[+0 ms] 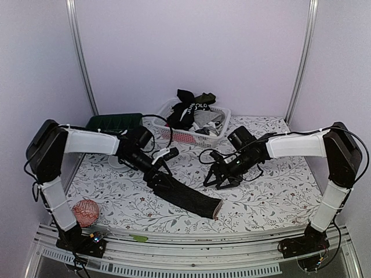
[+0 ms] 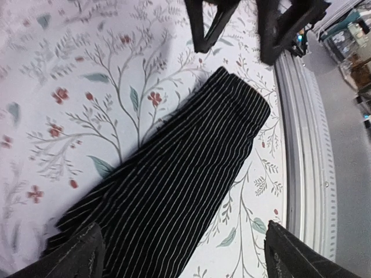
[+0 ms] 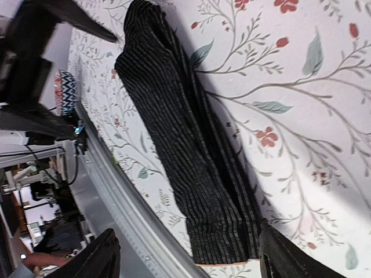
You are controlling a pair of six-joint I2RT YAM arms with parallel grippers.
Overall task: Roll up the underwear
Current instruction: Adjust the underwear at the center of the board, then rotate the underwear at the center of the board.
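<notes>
One piece of underwear (image 1: 188, 197), black with thin pale stripes, lies folded into a long strip running diagonally on the flowered table (image 1: 272, 197). My left gripper (image 1: 157, 172) hovers open over the strip's far left end; in the left wrist view the cloth (image 2: 174, 179) passes between the spread fingertips (image 2: 81, 255). My right gripper (image 1: 215, 182) is open just above the strip's near right end (image 3: 191, 156), its fingers wide on either side of it. More underwear (image 1: 188, 107), black, white and grey, is heaped in the white basket (image 1: 217, 136).
A red-and-white patterned ball (image 1: 85, 212) sits at the near left corner. A dark green object (image 1: 116, 121) lies at the back left beside the basket. The metal rail (image 1: 191, 240) runs along the table's near edge, close to the strip's right end.
</notes>
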